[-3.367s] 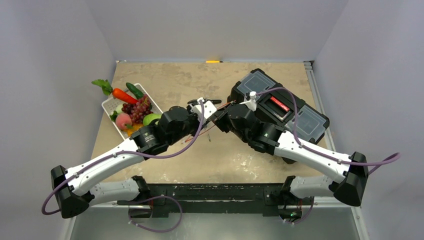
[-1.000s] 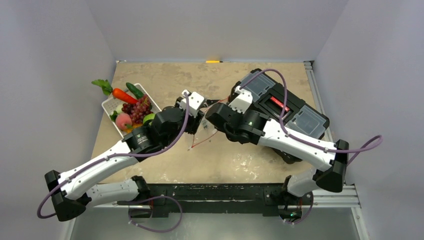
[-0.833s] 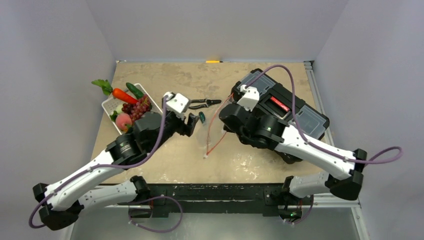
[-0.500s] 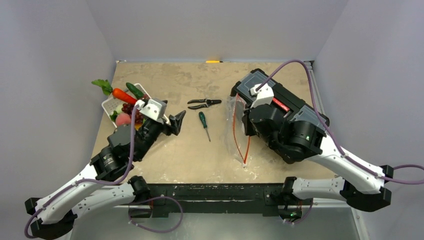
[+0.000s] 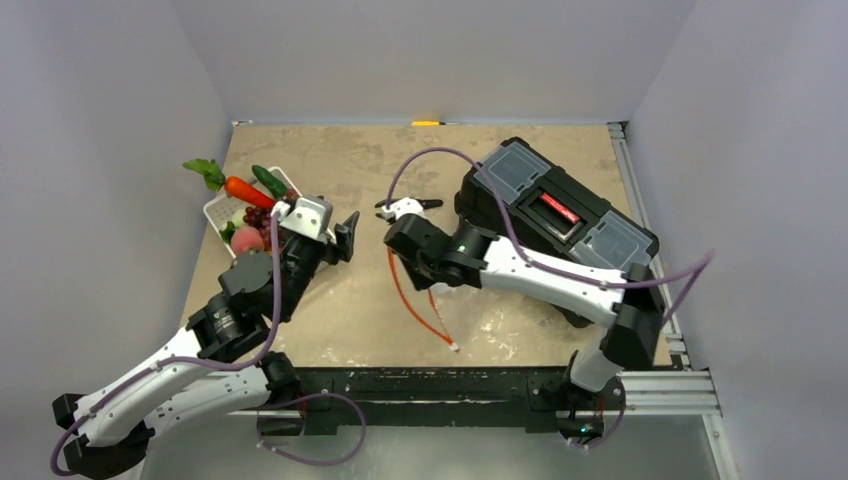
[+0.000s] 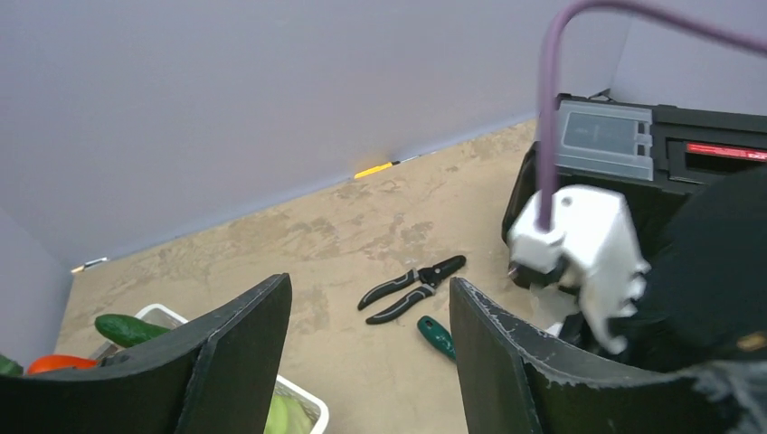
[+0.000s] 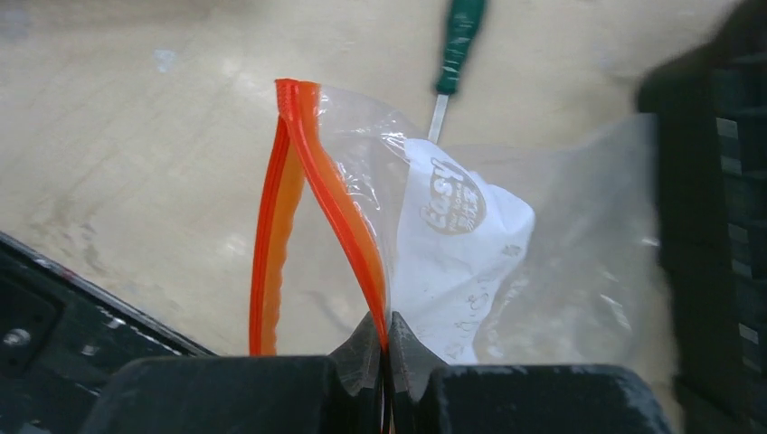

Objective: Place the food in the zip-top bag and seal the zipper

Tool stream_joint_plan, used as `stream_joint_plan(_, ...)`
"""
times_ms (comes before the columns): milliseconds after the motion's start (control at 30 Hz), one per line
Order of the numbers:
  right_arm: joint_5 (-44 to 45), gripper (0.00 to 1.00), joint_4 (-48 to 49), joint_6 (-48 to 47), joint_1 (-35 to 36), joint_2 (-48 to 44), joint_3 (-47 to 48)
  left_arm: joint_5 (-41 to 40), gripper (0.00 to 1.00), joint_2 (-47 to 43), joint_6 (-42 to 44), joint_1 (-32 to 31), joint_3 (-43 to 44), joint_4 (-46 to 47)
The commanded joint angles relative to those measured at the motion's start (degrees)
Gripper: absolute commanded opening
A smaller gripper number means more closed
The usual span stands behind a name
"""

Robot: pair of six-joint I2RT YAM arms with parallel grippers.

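"Bag [image 7: 452,235], where is it?"
"Hanging from the right tool [image 7: 387,339], which is pinched together on the orange zipper [image 7: 336,203], mouth parted, over the near middle of the surface [image 5: 350,310]."
"And the left tool [image 6: 369,287]?"
"Fingers apart, holding nothing, just beside the basket [image 5: 213,212] of toy food [image 5: 262,214]. Pliers [image 6: 411,287] lie farther back."

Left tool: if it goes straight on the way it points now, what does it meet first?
Likely the pliers, lying on the table dead ahead of the open left tool. The screwdriver handle sits just right of that line. Depth is unclear; it could touch table first.
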Motion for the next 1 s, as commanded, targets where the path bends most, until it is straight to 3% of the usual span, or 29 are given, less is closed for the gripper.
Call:
stream_joint_plan(0, -11.8, 0.00, 17.6, 5.5, 0.4, 4.9, 1.1, -4.0, 0.64, -0.5, 6.0, 0.3, -2.1, 5.6)
stream_joint_plan(133, -10.2, 0.00, 18.8, 7.5, 0.4, 8.4, 2.5, -6.7, 0.64, -0.5, 8.3, 0.1, -2.9, 6.4)
stream_joint_plan(267, -10.3, 0.00, 22.0, 9.0, 0.3, 5.2, -1.2, -10.4, 0.65, -1.9, 5.0, 0.1, -2.9, 3.7)
stream_joint_plan(467, -9.0, 0.00, 23.8, 10.7, -0.2, 2.4, -4.6, -8.1, 0.69, -1.8, -6.3, 3.5, 3.2, -13.9)
stream_joint_plan(700, -13.8, 0.00, 27.7, 12.0, -3.1, -1.2, -9.7, 10.9, 0.85, 0.3, -20.7, 28.0, 5.6, -30.1)
stream_joint_plan(867, -15.5, 0.00, 28.2, 11.1, -4.2, -3.1, -10.4, 29.9, 0.91, 13.7, -27.2, 47.3, 9.0, -35.9)
stream_joint_plan(967, -15.4, 0.00, 28.3, 11.0, -4.4, -3.7, -10.8, 33.3, 0.91, 21.0, -32.4, 54.4, 10.8, -35.5)
